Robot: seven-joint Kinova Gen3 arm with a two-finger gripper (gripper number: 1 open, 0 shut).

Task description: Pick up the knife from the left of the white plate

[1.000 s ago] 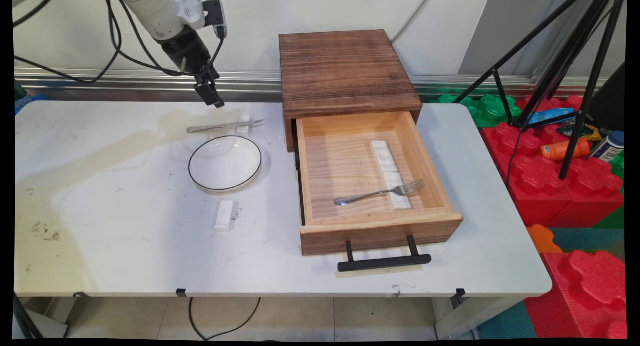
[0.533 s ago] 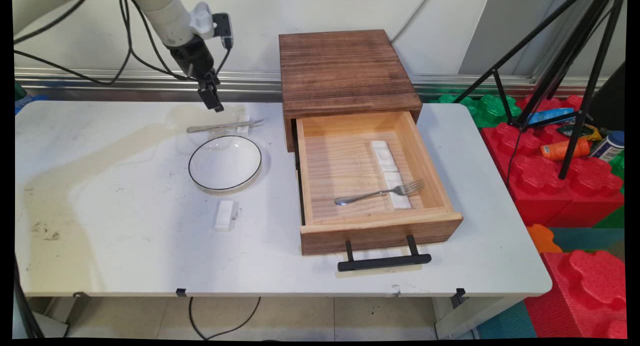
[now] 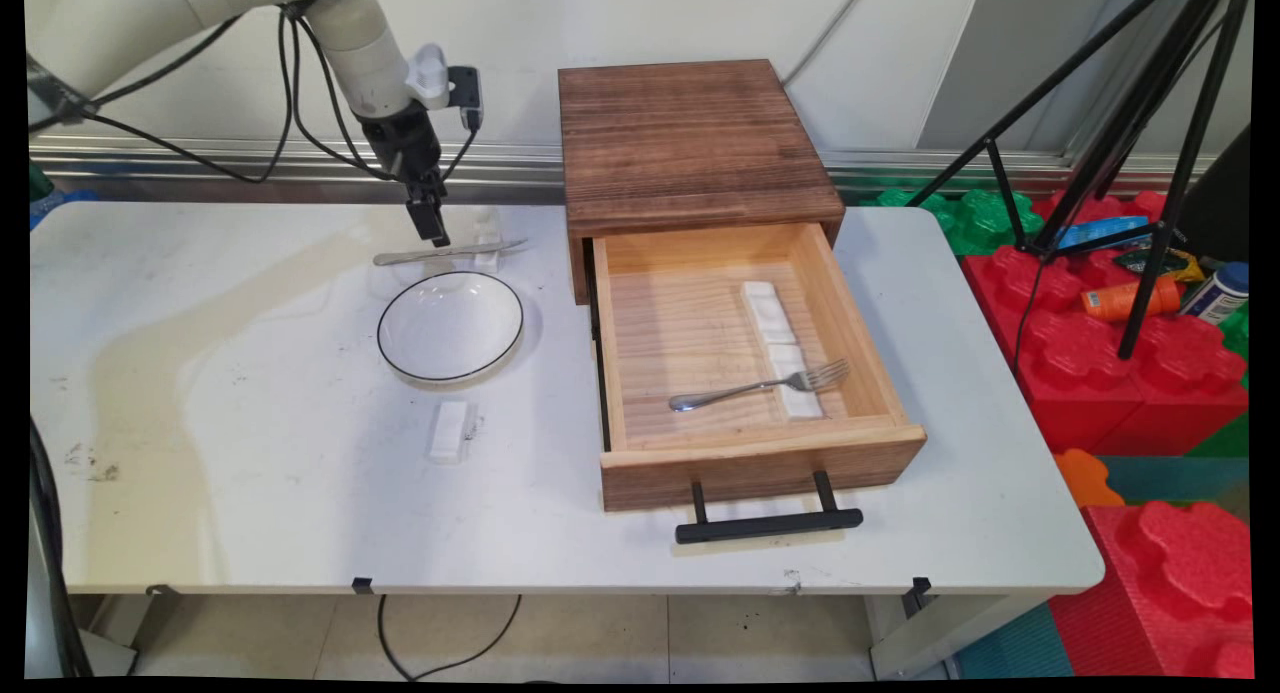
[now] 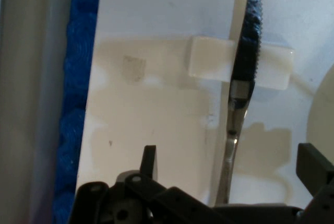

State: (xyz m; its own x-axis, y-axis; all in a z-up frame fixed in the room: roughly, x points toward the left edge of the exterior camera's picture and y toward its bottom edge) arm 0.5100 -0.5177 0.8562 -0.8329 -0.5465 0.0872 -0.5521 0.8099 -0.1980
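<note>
1. Arm enters from the upper left, white forearm slanting down, black cables looping off it; pincer (image 3: pixel 433 231) points nearly straight down near the tabletop's (image 3: pixel 230 453) far edge.
2. Pincer spread wide, holding nothing: in the hand view one finger (image 4: pixel 148 161) stands left of the knife (image 4: pixel 241 104) and the other rises at the right border, the knife's handle between them.
3. Knife lies parallel to the far edge, serrated blade resting across a small white block (image 4: pixel 209 65); in the main view the pincer tip is right over the knife's (image 3: pixel 445 253) handle portion; contact can't be told.
4. White plate (image 3: pixel 450 326) with a dark rim sits just on the near side of the knife, close to it.
5. Second white block (image 3: pixel 449 429) lies further toward the near edge, apart from the plate.
6. Wooden drawer box (image 3: pixel 690 143) stands to the right at the far edge, drawer (image 3: pixel 750 453) pulled open toward the near edge; a fork (image 3: pixel 760 384) inside rests across a white strip (image 3: pixel 780 348).
7. Bare tabletop stretches left of the plate and knife to the left edge; the box's left wall is near the knife tip.
</note>
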